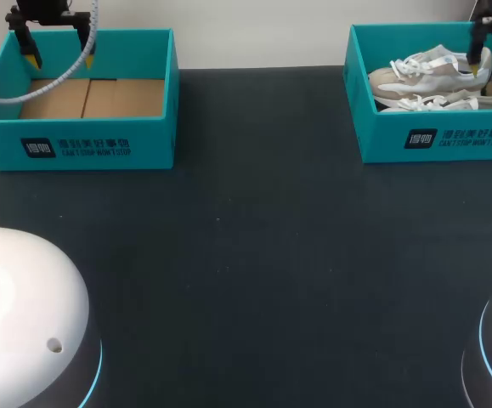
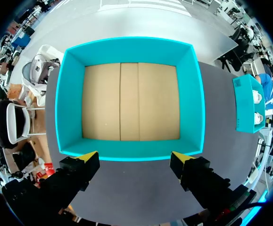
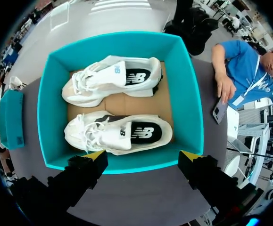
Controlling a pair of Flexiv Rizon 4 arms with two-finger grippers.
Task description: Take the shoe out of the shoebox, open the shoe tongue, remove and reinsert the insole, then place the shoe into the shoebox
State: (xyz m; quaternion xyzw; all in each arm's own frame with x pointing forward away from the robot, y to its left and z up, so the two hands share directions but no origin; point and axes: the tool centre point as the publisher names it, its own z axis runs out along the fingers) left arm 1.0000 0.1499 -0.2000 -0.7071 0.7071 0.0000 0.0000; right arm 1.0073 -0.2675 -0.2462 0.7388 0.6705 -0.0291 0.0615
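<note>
Two white shoes sit upright in the teal shoebox [image 1: 437,140] at the table's far right: one [image 3: 112,80] by the far wall, the other [image 3: 117,134] closer to my gripper. In the head view they show as the rear shoe [image 1: 424,72] and the front shoe [image 1: 445,103]. My right gripper [image 3: 143,157] hangs open above the shoebox's [image 3: 190,108] near wall, touching nothing. My left gripper [image 2: 134,160] is open too, above the near wall of a second teal box [image 2: 70,108] that holds nothing. In the head view the left gripper [image 1: 57,53] hovers over that box [image 1: 76,149].
The empty teal box has a bare cardboard floor [image 1: 93,98] and stands at the far left. Dark table top [image 1: 254,238] stretches between and in front of the two boxes. A person's hand [image 3: 227,89] rests by the table's edge beside the shoebox.
</note>
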